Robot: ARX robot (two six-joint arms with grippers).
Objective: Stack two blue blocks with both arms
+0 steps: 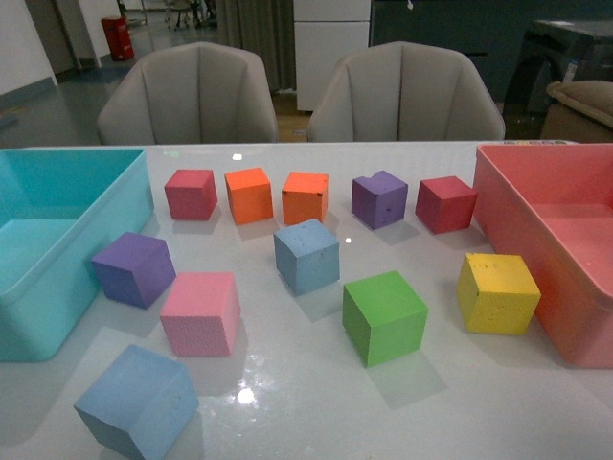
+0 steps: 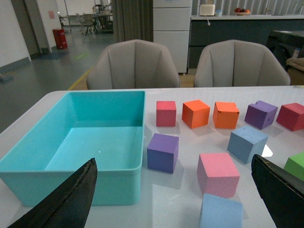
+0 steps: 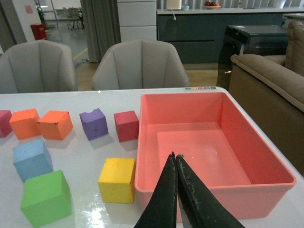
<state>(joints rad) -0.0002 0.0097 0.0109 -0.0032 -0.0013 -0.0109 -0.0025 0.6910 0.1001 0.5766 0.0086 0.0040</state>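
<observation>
Apart sit central blue block (image 1: 306, 255) — nearer blue block (image 1: 137, 401).

Beige chairs (image 1: 187, 96), grey floor (image 2: 42, 76)

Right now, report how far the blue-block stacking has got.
Nothing is done: the mid-table blue block and the near-left blue block sit apart, unstacked. Nothing is in hand: left jaws open, right jaws shut on nothing. Grasping, lifting and stacking all remain.
</observation>
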